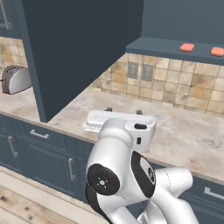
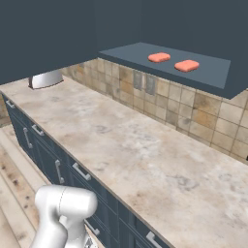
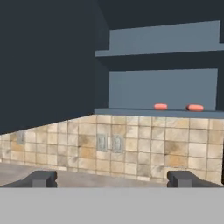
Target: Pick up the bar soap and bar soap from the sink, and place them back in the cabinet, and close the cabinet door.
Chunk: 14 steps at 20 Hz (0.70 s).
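Two salmon bar soaps (image 1: 187,47) (image 1: 217,51) lie side by side on the bottom shelf of the open upper cabinet (image 1: 166,46). They show again as one bar soap (image 2: 159,57) and the other (image 2: 186,65), and in the hand view (image 3: 160,106) (image 3: 195,107). The cabinet door (image 1: 78,52) stands swung wide open over the counter, left of the shelf (image 3: 48,65). My gripper (image 1: 124,111) hovers low over the counter, below and in front of the cabinet, facing it. Its fingertips (image 3: 41,178) stand far apart, open, with nothing between them. The sink is out of view.
A silver toaster (image 1: 15,78) stands on the marble counter (image 1: 183,131) at the left, behind the open door. Tiled backsplash with two outlets (image 1: 140,71) runs under the cabinet. Blue base drawers and cabinets (image 1: 43,148) line the counter's front.
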Motion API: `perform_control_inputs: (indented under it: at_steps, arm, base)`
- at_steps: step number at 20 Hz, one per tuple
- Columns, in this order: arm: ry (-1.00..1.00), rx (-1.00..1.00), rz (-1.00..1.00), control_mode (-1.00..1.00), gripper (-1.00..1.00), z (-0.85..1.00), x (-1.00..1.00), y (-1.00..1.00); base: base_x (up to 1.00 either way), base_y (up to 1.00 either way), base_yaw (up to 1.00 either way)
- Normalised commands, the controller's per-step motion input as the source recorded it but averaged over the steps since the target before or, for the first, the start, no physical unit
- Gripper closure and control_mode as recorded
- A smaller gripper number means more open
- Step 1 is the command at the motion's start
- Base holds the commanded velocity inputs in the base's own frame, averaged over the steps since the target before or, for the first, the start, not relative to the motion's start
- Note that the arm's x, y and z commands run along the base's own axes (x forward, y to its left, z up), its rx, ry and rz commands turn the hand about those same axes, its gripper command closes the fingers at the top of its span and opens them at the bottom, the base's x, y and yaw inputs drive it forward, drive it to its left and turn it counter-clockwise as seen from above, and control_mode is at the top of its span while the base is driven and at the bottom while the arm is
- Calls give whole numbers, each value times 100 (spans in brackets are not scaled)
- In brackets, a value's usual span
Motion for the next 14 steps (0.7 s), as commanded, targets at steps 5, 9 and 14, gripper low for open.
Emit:
perform_control_inputs:
  at_steps: [5,9,14]
  arm:
    - [-13,-4,6,-100,-100,-30,1,28]
    - [-13,-1,5,-100,-100,-25,16,20]
    - [-10,-1,5,-100,-100,-32,14,25]
  base:
    - [0,0,0]
    - [0,0,0]
    - [0,0,0]
